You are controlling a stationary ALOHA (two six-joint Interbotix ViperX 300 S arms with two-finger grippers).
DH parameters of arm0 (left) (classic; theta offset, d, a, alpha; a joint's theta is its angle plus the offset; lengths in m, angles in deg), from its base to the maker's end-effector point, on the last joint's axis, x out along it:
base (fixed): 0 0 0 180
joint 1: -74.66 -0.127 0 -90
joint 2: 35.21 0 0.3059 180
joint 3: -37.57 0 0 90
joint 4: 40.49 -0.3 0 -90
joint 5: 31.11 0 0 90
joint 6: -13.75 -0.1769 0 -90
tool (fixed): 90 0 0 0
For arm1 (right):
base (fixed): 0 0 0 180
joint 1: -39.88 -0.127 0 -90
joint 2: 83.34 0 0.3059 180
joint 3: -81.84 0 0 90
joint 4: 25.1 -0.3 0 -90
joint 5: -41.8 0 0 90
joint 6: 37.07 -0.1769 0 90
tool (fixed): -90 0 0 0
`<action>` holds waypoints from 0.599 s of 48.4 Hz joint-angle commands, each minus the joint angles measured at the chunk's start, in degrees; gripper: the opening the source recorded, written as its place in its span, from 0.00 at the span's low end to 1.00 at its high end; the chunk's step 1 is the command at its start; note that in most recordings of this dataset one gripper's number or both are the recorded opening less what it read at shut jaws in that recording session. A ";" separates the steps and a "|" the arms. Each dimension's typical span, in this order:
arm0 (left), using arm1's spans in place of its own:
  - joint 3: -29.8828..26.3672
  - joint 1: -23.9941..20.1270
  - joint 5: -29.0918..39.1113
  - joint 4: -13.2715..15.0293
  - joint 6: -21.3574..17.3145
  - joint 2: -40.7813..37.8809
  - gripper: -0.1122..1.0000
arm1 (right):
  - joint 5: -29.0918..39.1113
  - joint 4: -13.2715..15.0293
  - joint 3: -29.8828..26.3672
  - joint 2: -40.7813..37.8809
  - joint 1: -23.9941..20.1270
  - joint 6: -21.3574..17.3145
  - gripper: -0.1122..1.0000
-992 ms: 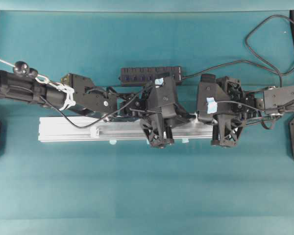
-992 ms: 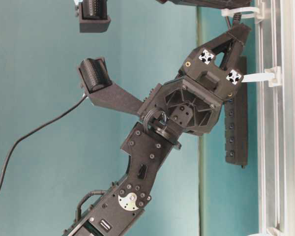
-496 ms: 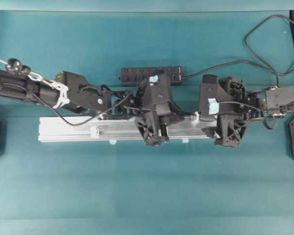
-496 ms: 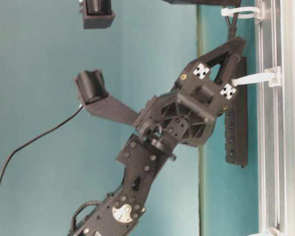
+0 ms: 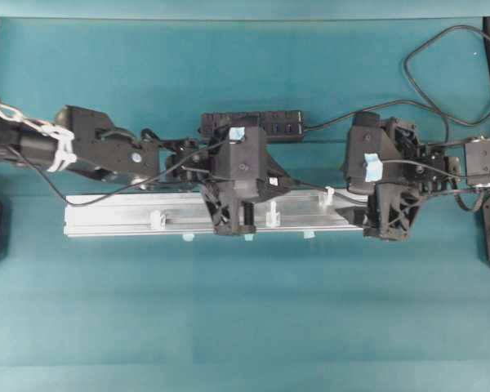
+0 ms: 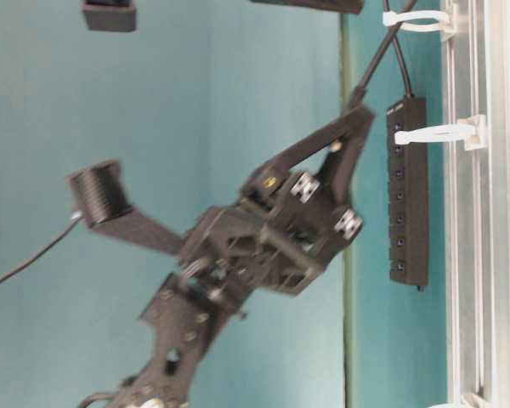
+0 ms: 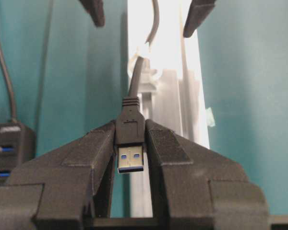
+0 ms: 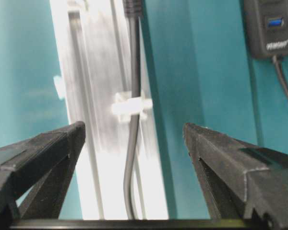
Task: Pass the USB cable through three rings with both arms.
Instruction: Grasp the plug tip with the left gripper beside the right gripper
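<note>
at centre frame, left gripper [image 7: 130, 158] pinches the usb cable [image 7: 130, 143] by its plug over the rail; right gripper [image 8: 134, 143] gapes empty. risk: unsupported cord may slip back out of ring [image 8: 129, 106].

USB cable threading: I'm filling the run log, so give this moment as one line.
left gripper: shut on black USB cable plug | right gripper: open, cable between fingers | white plastic rings: cable through one | aluminium rail: flat
</note>
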 commanded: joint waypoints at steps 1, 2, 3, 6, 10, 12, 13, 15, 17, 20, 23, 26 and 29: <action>-0.26 0.18 -0.26 -0.09 -1.14 2.11 0.29 | -0.79 -0.09 -2.11 0.18 -0.18 -0.62 0.80; -0.26 0.18 -0.26 -0.09 -1.41 2.20 0.29 | -0.97 -0.09 -2.37 0.09 -0.18 -0.53 0.79; -0.35 0.18 -0.26 -0.09 -1.58 2.20 0.29 | -1.14 -0.09 -2.55 -0.18 -0.18 -0.53 0.80; -0.53 0.26 -0.26 -0.09 -2.11 2.46 0.29 | -2.02 -0.09 -2.99 -0.79 -0.18 -0.53 0.79; -0.97 0.26 -0.35 -0.09 -2.20 2.64 0.29 | -2.81 -0.09 -3.69 -1.41 -0.18 -0.53 0.79; -1.14 0.26 -0.35 -0.09 -2.29 2.72 0.29 | -3.25 -0.09 -4.13 -1.67 -0.18 -0.53 0.79; -1.23 0.26 -0.35 -0.09 -2.29 2.81 0.29 | -3.52 -0.09 -4.22 -1.85 -0.18 -0.53 0.79; -1.32 0.26 -0.35 -0.09 -2.29 2.90 0.29 | -3.96 -0.09 -4.57 -2.02 -0.18 -0.53 0.79; -1.32 0.26 -0.35 -0.09 -2.29 2.99 0.29 | -4.31 -0.09 -4.75 -2.29 -0.18 -0.53 0.79; -1.32 0.35 -0.35 -0.09 -2.29 2.99 0.29 | -4.92 -0.09 -5.01 -2.55 0.00 -0.53 0.79; -1.32 0.44 -0.35 -0.09 -2.29 2.99 0.29 | -5.80 -0.09 -5.01 -2.81 0.26 -0.53 0.79; -1.41 0.44 -0.35 -0.09 -2.29 2.90 0.29 | -7.03 -0.09 -5.10 -3.25 0.70 -0.53 0.79; -1.49 0.44 -0.35 -0.09 -2.29 2.90 0.29 | -8.35 -0.09 -5.01 -3.87 1.05 -0.53 0.79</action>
